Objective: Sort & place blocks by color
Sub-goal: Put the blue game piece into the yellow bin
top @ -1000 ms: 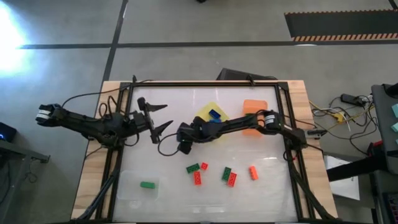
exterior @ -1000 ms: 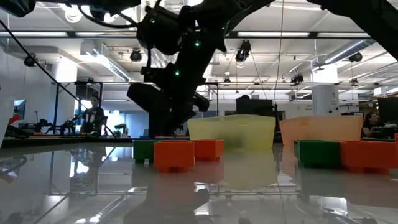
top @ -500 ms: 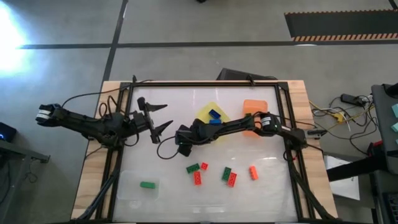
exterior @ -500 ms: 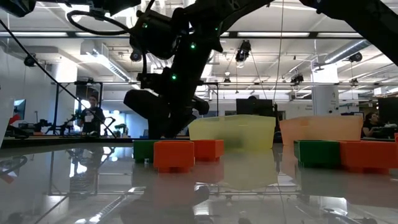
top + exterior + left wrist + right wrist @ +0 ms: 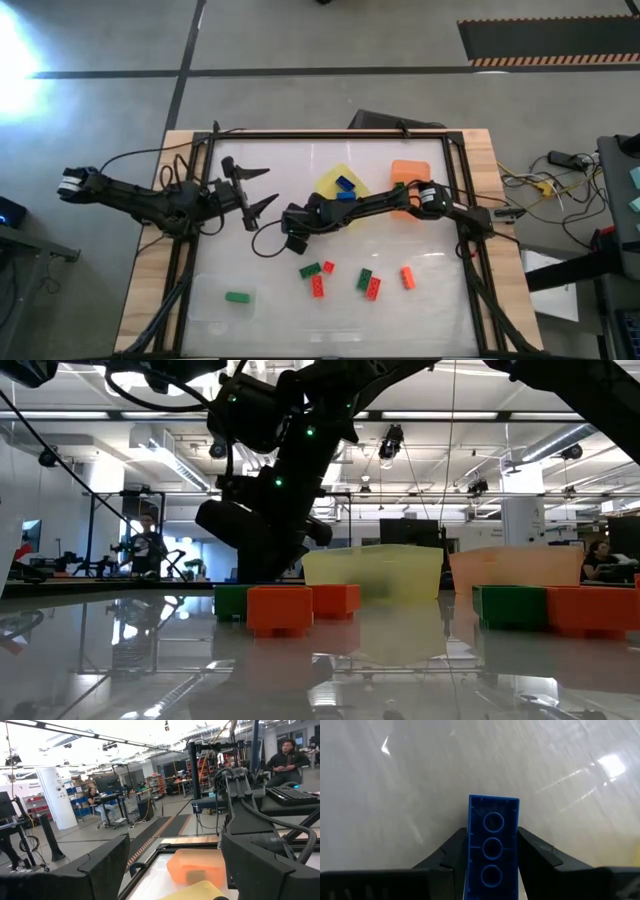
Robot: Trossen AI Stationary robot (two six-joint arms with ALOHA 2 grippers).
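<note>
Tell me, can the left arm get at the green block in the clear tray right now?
Probably yes: the left gripper is open and empty, and nothing lies between it and the green block in the clear tray.

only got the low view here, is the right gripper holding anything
Observer: Yes, the right gripper is shut on a blue block, per its wrist view.
Operator: what's in the yellow tray
Observer: From above, the yellow tray holds two blue blocks.
Operator: left arm doing anything
Observer: The left gripper waits open, empty, at the table's left side.
</note>
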